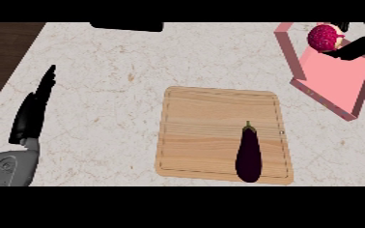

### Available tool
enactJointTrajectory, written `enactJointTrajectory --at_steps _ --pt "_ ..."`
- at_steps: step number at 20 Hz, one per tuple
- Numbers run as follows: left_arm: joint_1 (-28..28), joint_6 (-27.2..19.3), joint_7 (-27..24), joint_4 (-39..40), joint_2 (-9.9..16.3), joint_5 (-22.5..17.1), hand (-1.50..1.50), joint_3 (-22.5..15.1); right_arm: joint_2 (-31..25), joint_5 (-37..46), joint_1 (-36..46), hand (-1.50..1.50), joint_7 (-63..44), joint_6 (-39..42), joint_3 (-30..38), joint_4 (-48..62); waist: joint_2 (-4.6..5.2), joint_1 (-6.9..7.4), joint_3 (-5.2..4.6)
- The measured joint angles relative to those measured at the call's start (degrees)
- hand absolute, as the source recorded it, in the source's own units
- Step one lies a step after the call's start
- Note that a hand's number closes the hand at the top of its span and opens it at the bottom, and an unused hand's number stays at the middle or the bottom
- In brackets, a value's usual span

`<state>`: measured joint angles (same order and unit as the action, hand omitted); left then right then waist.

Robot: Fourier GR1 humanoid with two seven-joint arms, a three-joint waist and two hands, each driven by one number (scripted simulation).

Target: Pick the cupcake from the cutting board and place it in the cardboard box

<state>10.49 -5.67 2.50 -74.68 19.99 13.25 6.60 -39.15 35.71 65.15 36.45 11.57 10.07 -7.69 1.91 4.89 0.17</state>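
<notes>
The cupcake (325,37) is held at the far right corner of the counter (107,77), above the pink cardboard box (331,84). The black fingers of the right hand (351,48) are curled around its right side, so this hand is closed on it; most of the hand is outside the view. The cupcake seems to hang over the box near its far wall, not yet resting on the floor of it. In my judgement, the risk is here: if the fingers let go too near that wall, the cupcake could hit the rim and tip over or roll out. The cutting board (214,125) lies in the middle near the front edge, and only an eggplant (249,154) lies on it. The left hand (32,111) rests at the left edge, fingers straight.
</notes>
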Motion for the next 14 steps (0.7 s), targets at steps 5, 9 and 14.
enactJointTrajectory --at_steps 5,9,14 --pt "0.39 -0.07 0.95 -0.97 -0.09 0.37 0.00 -0.25 1.83 -0.40 -0.21 -1.50 -1.63 0.43 0.67 1.96 0.19 0.25 0.08" --pt "0.69 0.25 1.05 -0.55 0.01 0.12 0.00 0.08 2.02 -2.06 -0.37 -1.50 0.31 0.77 2.44 1.86 0.29 0.14 0.10" --pt "0.84 0.50 1.54 -0.88 0.25 -0.01 0.00 0.39 1.64 -6.40 -1.01 -1.50 3.50 0.50 6.94 1.69 0.21 -0.08 0.14"
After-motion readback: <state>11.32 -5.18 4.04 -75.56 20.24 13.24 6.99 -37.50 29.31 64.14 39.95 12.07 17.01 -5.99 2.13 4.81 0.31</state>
